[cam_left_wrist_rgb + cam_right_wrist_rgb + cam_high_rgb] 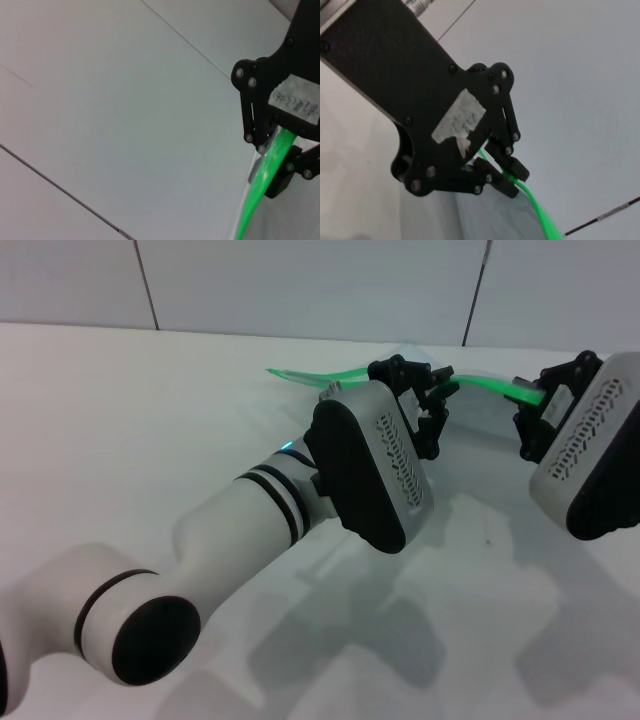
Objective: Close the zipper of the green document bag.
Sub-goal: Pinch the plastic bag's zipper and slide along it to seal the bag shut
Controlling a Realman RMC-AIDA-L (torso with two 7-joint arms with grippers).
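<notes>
The green document bag is a translucent pouch held up off the white table at the back, between my two grippers. Its zipper is a bright green strip along the top edge, and its left end hangs free. My left gripper is shut on the strip near the middle. My right gripper is shut on it farther right. The left wrist view shows the right gripper clamped on the zipper. The right wrist view shows the left gripper pinching the zipper above the pouch. I cannot make out the slider.
The white table stretches wide to the left and front. A pale panelled wall stands right behind the bag. My left forearm crosses the middle of the table from the front left.
</notes>
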